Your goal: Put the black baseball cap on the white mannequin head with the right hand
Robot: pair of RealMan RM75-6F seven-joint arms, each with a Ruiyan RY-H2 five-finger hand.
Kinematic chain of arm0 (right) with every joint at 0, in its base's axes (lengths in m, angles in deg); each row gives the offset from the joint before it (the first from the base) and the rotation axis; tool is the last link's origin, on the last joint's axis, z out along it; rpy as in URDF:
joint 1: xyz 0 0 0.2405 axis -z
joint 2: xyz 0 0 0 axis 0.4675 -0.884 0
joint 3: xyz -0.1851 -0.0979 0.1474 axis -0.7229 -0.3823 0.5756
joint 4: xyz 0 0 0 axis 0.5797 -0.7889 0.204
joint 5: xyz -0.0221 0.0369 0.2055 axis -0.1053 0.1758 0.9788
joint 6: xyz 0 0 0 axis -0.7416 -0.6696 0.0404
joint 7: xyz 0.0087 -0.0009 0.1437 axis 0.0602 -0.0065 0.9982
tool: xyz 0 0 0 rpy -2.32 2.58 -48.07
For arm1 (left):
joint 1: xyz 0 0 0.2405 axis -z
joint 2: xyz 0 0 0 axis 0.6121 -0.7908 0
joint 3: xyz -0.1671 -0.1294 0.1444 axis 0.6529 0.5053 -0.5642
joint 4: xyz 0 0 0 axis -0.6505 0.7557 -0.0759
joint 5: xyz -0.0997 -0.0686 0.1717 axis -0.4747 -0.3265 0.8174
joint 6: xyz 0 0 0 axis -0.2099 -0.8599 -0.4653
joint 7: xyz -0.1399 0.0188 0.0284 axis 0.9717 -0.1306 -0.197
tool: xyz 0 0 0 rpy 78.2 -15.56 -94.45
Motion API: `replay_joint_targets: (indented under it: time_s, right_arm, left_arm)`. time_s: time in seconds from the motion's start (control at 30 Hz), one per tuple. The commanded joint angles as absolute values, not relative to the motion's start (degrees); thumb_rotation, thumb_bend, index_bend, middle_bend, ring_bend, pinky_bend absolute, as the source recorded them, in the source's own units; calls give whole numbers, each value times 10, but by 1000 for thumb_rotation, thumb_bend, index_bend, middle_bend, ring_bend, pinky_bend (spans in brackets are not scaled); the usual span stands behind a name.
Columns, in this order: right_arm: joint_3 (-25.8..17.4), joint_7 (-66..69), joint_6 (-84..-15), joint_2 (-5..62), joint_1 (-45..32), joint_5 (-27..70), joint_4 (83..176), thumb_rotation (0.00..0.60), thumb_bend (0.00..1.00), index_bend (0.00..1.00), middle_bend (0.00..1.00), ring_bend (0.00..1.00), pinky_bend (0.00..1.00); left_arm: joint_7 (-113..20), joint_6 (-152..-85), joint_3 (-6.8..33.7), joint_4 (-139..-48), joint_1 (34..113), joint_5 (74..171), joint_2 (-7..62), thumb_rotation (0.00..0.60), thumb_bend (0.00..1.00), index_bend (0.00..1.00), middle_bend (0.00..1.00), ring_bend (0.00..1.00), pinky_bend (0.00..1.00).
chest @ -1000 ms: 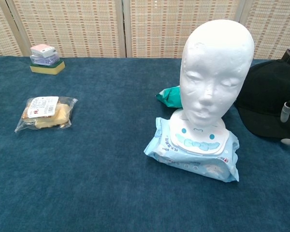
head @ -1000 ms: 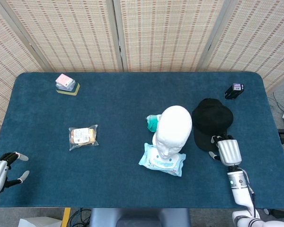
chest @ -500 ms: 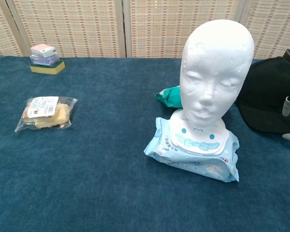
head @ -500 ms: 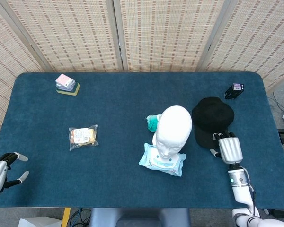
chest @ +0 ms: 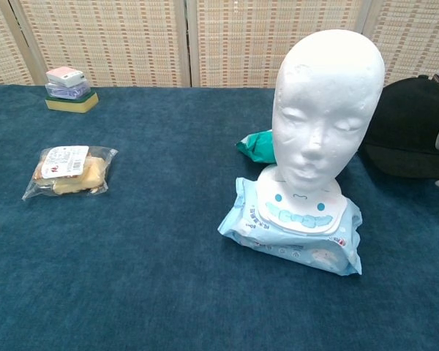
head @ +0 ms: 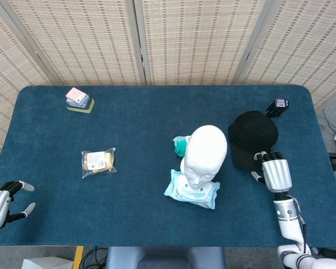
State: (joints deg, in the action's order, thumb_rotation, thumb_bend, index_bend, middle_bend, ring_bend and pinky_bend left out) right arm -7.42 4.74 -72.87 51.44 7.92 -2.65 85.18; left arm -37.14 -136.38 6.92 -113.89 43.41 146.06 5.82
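Right hand (head: pixel 275 173): silver-grey shell, ridged back, dark fingers, on a slim white forearm with a green dot. Left hand (head: pixel 1 203): silver, black-jointed, pale fingertips.

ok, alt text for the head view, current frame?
Top-down view of a blue table: the right robot hand grips the near edge of a black baseball cap, just right of a white mannequin head standing on a wipes pack. The left robot hand waits, fingers apart, at the near-left corner.
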Motion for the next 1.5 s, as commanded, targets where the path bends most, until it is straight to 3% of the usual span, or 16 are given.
replay_joint_targets:
  time_s: [0.03, 0.2, 0.47, 0.67, 1.13, 1.5]
  right_arm:
    - [-75, 39, -739, 503, 80, -31, 868, 600, 4, 472, 491, 362, 440]
    - [-75, 23, -753, 486, 80, -35, 895, 600, 62, 472, 463, 338, 440]
    - [-69, -7, -757, 460, 78, -34, 937, 600, 287, 472, 432, 313, 441]
    - [-65, -10, -758, 452, 77, -32, 951, 600, 397, 472, 427, 307, 441]
    - [-59, -4, -769, 447, 78, -31, 959, 600, 436, 472, 421, 305, 441]
    - [-50, 7, -799, 440, 76, -36, 964, 600, 438, 602, 422, 305, 441]
  left_arm:
    - [-374, -1364, 70, -1140, 435, 1461, 58, 600, 223, 422, 407, 300, 505]
    - [-371, -1365, 69, -1140, 433, 1461, 57, 600, 223, 420, 407, 300, 505]
    - [-366, -1369, 68, -1137, 431, 1464, 57, 600, 222, 402, 408, 300, 505]
    - [-367, -1368, 69, -1136, 432, 1464, 58, 600, 222, 382, 408, 300, 505]
    - [-370, -1367, 69, -1139, 432, 1462, 57, 600, 222, 381, 408, 300, 505]
    - [-375, -1368, 67, -1150, 431, 1464, 52, 600, 222, 381, 408, 300, 505]
